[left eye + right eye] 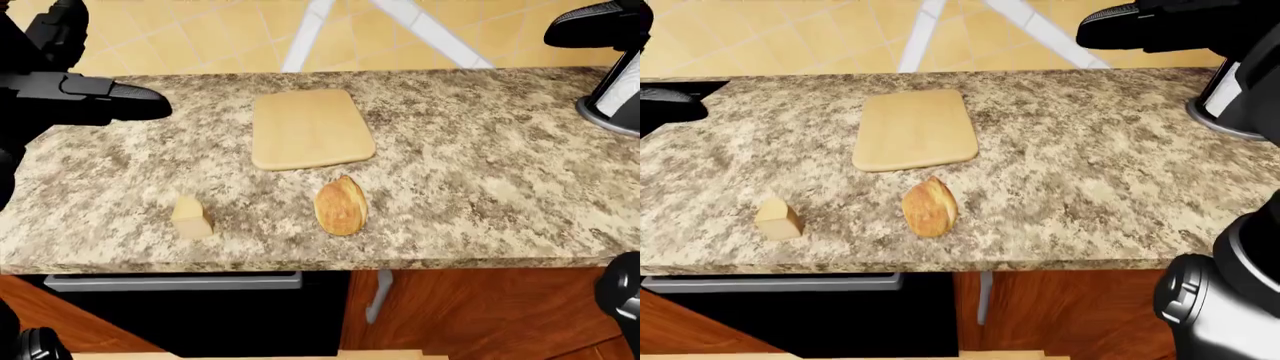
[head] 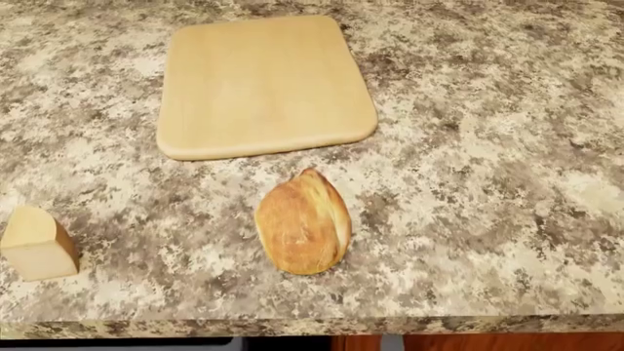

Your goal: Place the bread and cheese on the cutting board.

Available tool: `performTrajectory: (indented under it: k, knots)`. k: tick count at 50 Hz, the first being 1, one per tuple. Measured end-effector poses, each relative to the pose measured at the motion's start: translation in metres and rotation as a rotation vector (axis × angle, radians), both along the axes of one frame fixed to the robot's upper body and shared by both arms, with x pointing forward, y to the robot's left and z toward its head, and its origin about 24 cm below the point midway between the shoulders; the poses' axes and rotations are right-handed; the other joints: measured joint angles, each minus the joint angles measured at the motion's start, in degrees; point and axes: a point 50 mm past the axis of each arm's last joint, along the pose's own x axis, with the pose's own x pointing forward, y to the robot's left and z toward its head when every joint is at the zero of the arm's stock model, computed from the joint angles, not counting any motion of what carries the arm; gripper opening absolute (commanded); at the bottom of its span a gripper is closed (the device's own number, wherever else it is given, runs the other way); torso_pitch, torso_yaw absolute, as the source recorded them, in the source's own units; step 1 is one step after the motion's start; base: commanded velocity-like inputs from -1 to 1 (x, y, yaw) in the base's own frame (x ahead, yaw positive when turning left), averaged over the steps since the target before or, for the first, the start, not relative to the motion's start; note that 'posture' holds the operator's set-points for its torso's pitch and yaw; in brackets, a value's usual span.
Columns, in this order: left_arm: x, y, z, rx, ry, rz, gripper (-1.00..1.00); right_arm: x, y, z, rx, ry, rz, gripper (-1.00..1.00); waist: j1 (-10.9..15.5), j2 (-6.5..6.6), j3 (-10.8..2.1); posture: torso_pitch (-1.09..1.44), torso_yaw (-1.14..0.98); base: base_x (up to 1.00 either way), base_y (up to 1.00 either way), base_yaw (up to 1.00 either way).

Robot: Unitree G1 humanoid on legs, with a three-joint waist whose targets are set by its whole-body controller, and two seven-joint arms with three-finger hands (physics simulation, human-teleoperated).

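Observation:
A pale wooden cutting board [image 2: 263,84] lies bare on the speckled granite counter [image 2: 488,183]. Just below it in the head view rests a golden bread loaf [image 2: 303,221]. A cheese wedge [image 2: 37,245] stands at the far left near the counter edge. Neither hand shows in the head view. In the left-eye view my left hand [image 1: 120,101] hovers above the counter's left end, black fingers stretched out and holding nothing. My right hand [image 1: 1130,26] is raised at the top right of the right-eye view, also stretched out and holding nothing. Both are well away from the food.
A grey and white appliance [image 1: 612,101] stands at the counter's right end. Below the counter are a black oven with a grey handle [image 1: 170,281] and a wooden cabinet door with a handle [image 1: 378,296]. My own black arm joint [image 1: 1220,300] fills the right-eye view's lower right.

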Motion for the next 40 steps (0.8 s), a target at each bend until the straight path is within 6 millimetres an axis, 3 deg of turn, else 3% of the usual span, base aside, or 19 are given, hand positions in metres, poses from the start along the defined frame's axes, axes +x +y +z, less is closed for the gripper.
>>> performTrajectory:
  k: [1,4,7,8,10,13,21,29,33,40]
  knots:
    - [0.0,0.0,0.0,0.001,0.004,-0.004,1.0,0.0,0.0,0.0,-0.001,0.005,-0.002,1.0,0.06,0.22,-0.15,0.0,0.0,0.0,0.0,0.0]
    - [-0.005,0.001,0.007,0.0,-0.036,0.008,1.0,-0.003,0.002,0.006,-0.014,-0.033,0.001,1.0,0.01,1.22,1.18,0.0,0.0,0.0,0.0,0.0]
    - [-0.005,0.001,0.008,-0.001,-0.05,0.015,1.0,-0.003,0.002,0.006,-0.012,-0.045,0.003,1.0,-0.5,3.91,1.2,0.0,0.0,0.0,0.0,0.0]
    - [-0.005,0.002,0.007,-0.005,-0.043,0.017,1.0,-0.002,0.003,0.004,-0.012,-0.038,0.006,1.0,-0.55,3.42,1.46,0.0,0.0,-0.06,0.0,0.0]
    - [-0.001,0.004,0.001,-0.013,-0.009,0.025,1.0,0.003,0.006,-0.003,-0.023,0.002,0.019,1.0,0.31,2.55,0.55,0.0,0.0,-0.03,0.0,0.0]
    - [-0.001,0.005,0.002,-0.012,-0.01,0.034,1.0,0.002,0.009,-0.001,-0.037,0.0,0.034,1.0,1.01,1.38,1.06,0.0,0.0,0.0,0.0,0.0]
    - [-0.001,0.001,0.003,-0.005,-0.022,0.013,1.0,-0.002,0.002,0.005,-0.015,-0.038,0.002,1.0,0.5,1.86,0.56,0.0,0.0,0.0,0.0,0.0]
    - [-0.001,0.003,0.008,0.001,-0.018,0.019,1.0,0.0,0.004,0.002,-0.017,-0.023,0.012,1.0,0.33,1.73,0.85,0.0,0.0,0.0,0.0,0.0]
    - [0.003,0.002,0.016,0.083,0.002,0.03,1.0,0.0,0.008,0.003,-0.022,-0.026,0.022,1.0,0.33,1.67,0.89,0.0,0.0,0.0,0.0,0.0]
    - [0.013,0.038,-0.005,0.264,0.148,0.083,1.0,0.002,0.009,-0.001,-0.033,-0.024,0.016,1.0,0.36,2.18,0.93,0.0,0.0,0.0,0.0,0.0]
